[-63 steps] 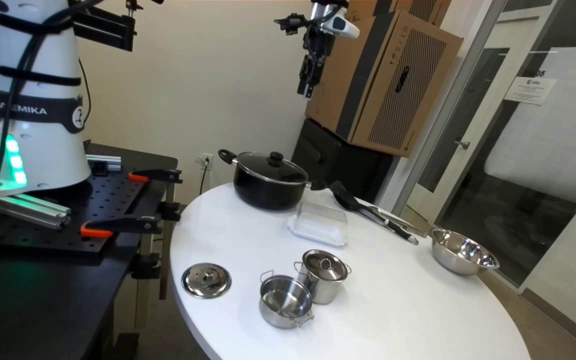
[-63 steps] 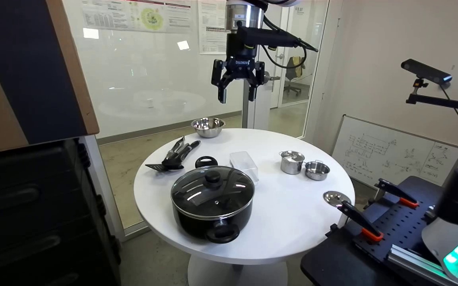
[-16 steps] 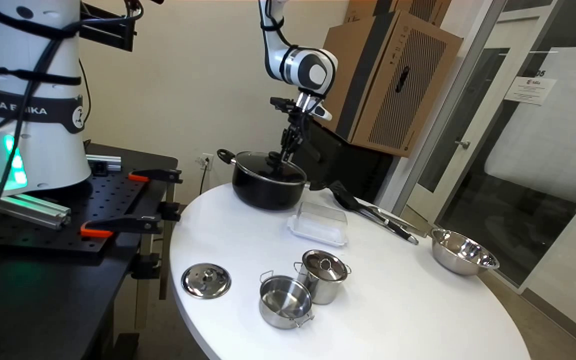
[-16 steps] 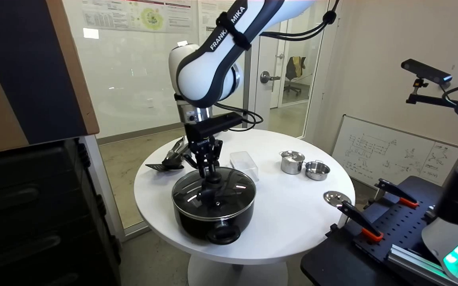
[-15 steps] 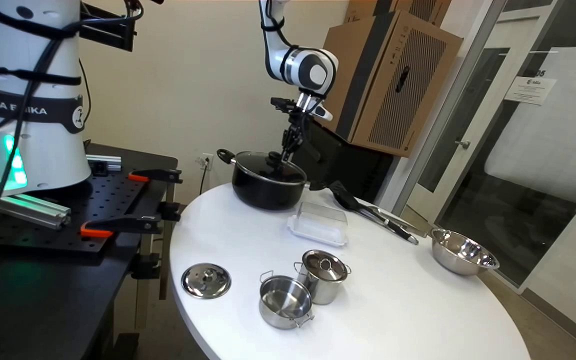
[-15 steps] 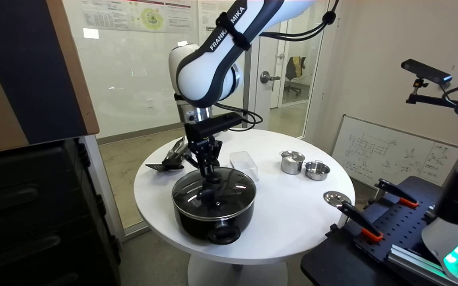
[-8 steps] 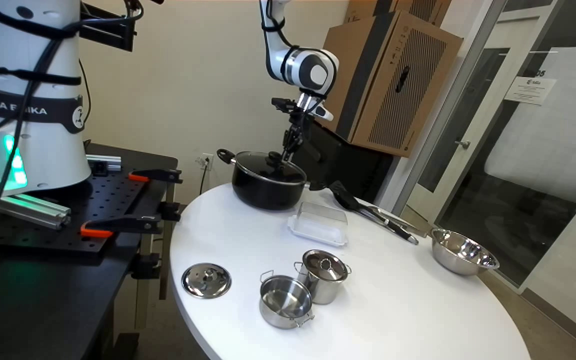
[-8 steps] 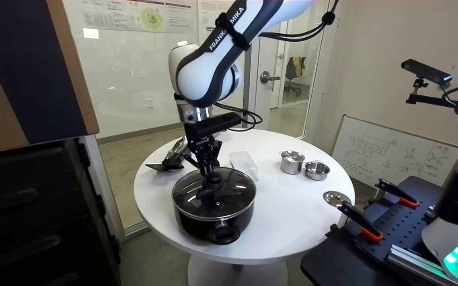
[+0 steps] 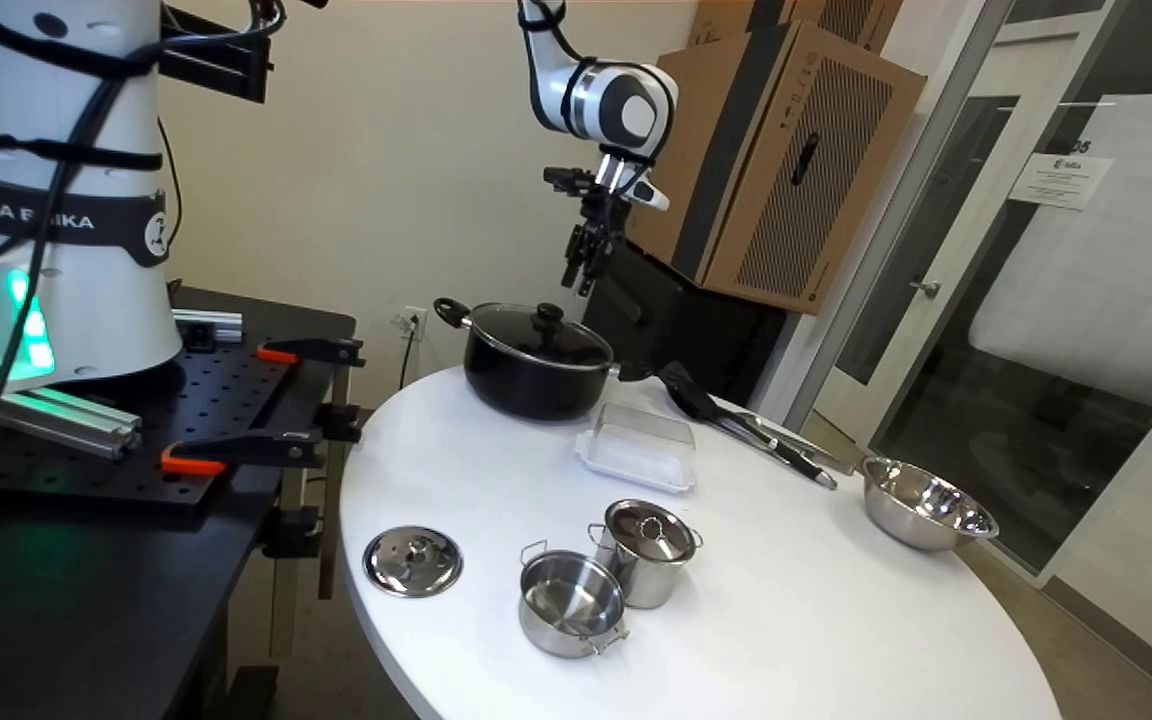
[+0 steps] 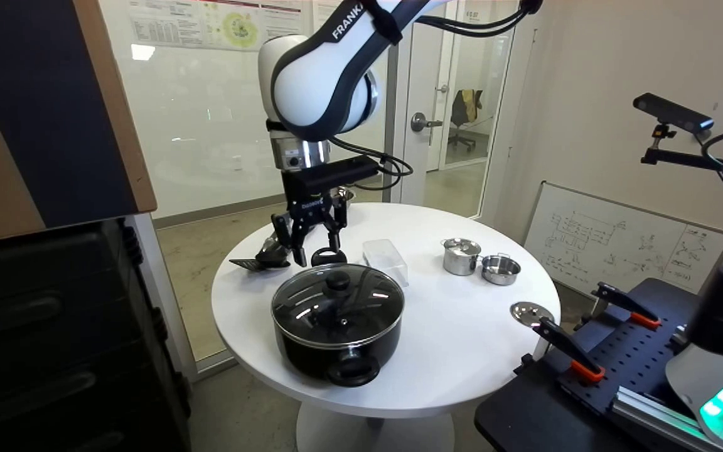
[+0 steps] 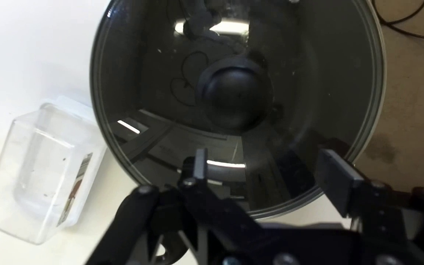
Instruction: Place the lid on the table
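The clear glass lid (image 9: 511, 332) with its dark knob lies on the black pot (image 9: 534, 388). It shows the same in an exterior view (image 10: 364, 307) and fills most of the wrist view (image 11: 307, 73). The pot stands near the edge of the white round table (image 9: 796, 620). My gripper (image 9: 576, 287) is open and empty, above the lid and apart from it. In an exterior view the gripper (image 10: 317, 253) is just behind the knob and higher. In the wrist view the fingers (image 11: 269, 171) are wide apart, with the knob ahead of them, not between them.
A clear plastic box (image 9: 641, 455) stands beside the pot. Black utensils (image 9: 736, 425) and a steel bowl (image 9: 921, 510) lie further along. Small steel pots (image 9: 568, 610) and a silver disc (image 9: 413, 562) are on the table. Cardboard boxes (image 9: 796, 170) stand behind the arm.
The gripper came down from high up to the knob, its fingers close together there. Since half a second ago it has risen clear and opened. The lid has stayed on the pot.
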